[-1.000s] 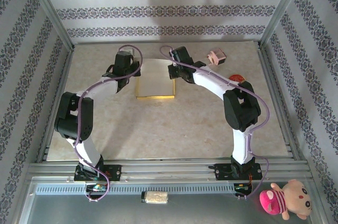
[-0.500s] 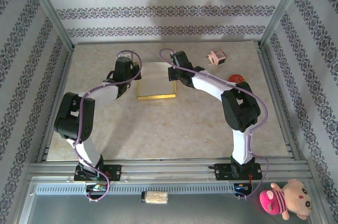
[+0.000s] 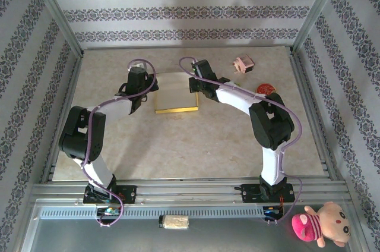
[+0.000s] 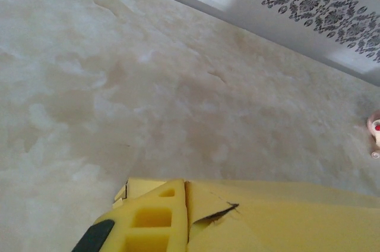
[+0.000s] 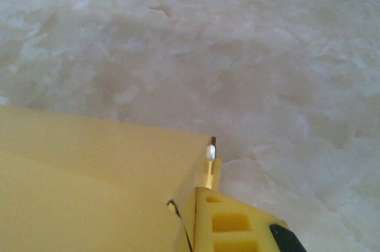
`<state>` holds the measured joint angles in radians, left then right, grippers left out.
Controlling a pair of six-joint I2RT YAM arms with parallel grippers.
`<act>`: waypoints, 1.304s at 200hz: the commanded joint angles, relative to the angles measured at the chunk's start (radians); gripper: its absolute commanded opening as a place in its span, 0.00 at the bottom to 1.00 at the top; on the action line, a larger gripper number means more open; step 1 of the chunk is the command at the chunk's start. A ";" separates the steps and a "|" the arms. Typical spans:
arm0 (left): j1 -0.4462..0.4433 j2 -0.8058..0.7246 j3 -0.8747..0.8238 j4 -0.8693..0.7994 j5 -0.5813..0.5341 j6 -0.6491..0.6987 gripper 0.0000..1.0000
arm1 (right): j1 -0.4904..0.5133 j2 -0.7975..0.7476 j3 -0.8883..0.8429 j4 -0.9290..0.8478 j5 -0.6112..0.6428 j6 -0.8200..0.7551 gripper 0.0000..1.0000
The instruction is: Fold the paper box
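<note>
From above: found the paper box (image 3: 176, 93) held up between the two grippers at upper centre of the frame, pale on top with a yellow strip along its lower edge. Noted the left gripper (image 3: 152, 88) at the box's left edge and the right gripper (image 3: 196, 87) at its right edge, both clenched. Spotted a small pink item (image 3: 243, 65) to the upper right of the box, well apart from it. Saw a plush toy (image 3: 317, 227) in the lower right corner, off the bench.

From the left wrist: saw the yellow face of the paper box (image 4: 285, 216) across the bottom right of the frame, with a small torn notch near its left end. Found the left gripper (image 4: 157, 210) at bottom centre-left, clenched, touching that end of the box. Caught the pink item (image 4: 375, 136) at the right edge, and marbled bench (image 4: 119, 85) above.

From the right wrist: saw the box (image 5: 89, 175) spread over the lower left. Found the right gripper (image 5: 231, 216) at the bottom, right of centre, clenched against the box's corner. Saw bare bench (image 5: 237, 56) beyond.
</note>
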<state>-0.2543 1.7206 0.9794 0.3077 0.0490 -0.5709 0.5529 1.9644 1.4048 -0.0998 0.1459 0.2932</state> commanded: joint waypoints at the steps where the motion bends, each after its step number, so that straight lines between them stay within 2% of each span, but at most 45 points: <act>1: 0.000 0.005 -0.067 -0.120 0.086 -0.122 0.00 | 0.013 -0.001 -0.030 -0.051 0.010 0.018 0.00; 50: 0.004 0.010 -0.044 -0.136 0.147 -0.159 0.00 | 0.015 0.004 -0.027 -0.048 0.013 0.012 0.00; 97: 0.008 0.041 0.014 -0.136 0.255 -0.201 0.00 | 0.013 0.002 -0.035 -0.046 0.020 0.008 0.00; 140: 0.007 0.043 0.022 -0.151 0.271 -0.184 0.00 | 0.013 0.007 -0.033 -0.044 0.024 0.008 0.00; 192: -0.003 0.061 0.048 -0.127 0.394 -0.182 0.00 | 0.013 0.011 -0.035 -0.040 0.024 0.013 0.00; 261: -0.023 0.074 0.122 -0.167 0.395 -0.172 0.00 | 0.013 0.008 -0.041 -0.035 0.026 0.012 0.00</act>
<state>-0.2291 1.7721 1.0805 0.2317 0.2104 -0.6540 0.5583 1.9591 1.3960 -0.1120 0.2024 0.2935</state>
